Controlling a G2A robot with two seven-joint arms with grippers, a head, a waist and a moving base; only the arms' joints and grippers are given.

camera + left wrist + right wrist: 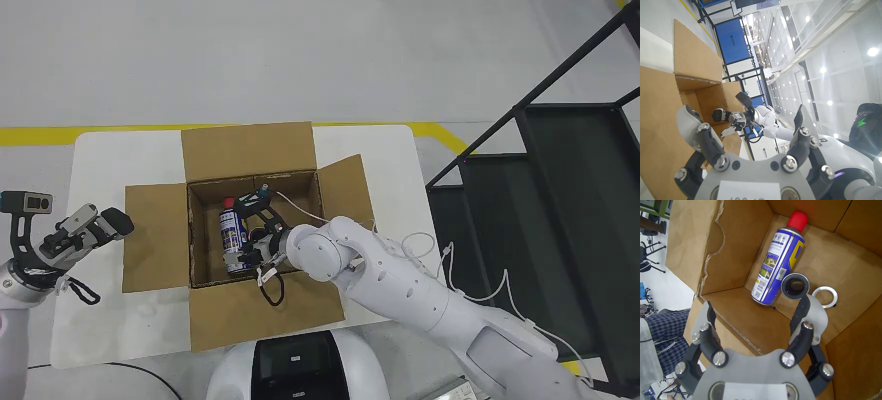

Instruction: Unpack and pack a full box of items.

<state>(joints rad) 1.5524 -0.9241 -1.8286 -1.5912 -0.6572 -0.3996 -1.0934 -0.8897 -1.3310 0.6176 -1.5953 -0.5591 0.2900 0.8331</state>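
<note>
- Box (pixel 255 150) of brown cardboard stands open in the middle of the white surface (pixel 110 160), all four flaps folded outward.
- Left jaws hang over the left edge of the surface, just outside the box's left flap (pixel 155 238); they are spread wide and hold nothing.
- Blue spray can (pixel 778 266) lies on the box floor along the left wall, its red cap (pixel 797 219) pointing to the far edge of the surface.
- Black ring (pixel 785 291) sits just beside the can's base end; whether the two touch cannot be told.
- Silver ring (pixel 815 294) lies flat on the box floor, just beside the black ring on the side away from the can.
- Right jaws are down inside the box mouth, just right of the can and above the rings; they are wide apart with nothing between them.
- Black staircase (pixel 540 220) stands on the floor past the right edge of the surface.
</note>
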